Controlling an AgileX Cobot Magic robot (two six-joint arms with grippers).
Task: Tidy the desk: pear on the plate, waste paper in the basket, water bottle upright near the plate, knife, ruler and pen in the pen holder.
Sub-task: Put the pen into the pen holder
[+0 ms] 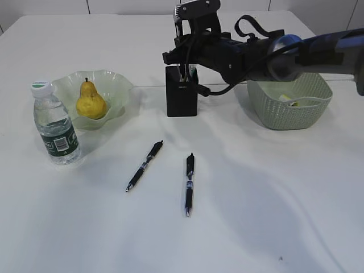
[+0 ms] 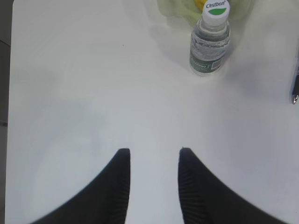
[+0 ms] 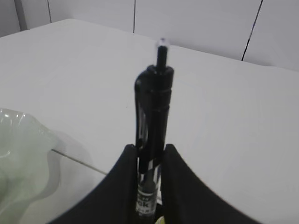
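Basket (image 1: 296, 108) contents partly hidden

Pear (image 1: 91, 101) on plate (image 1: 116, 85); water bottle (image 1: 54, 126) upright beside.

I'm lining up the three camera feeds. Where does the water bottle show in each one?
Exterior view: the water bottle stands upright at far left, just in front of the plate.
Left wrist view: water bottle at top, right of centre, its cap nearest the camera.
Right wrist view: not in it.
Shared landmark: the plate, whose ruffled rim shows at the top edge and at lower left.
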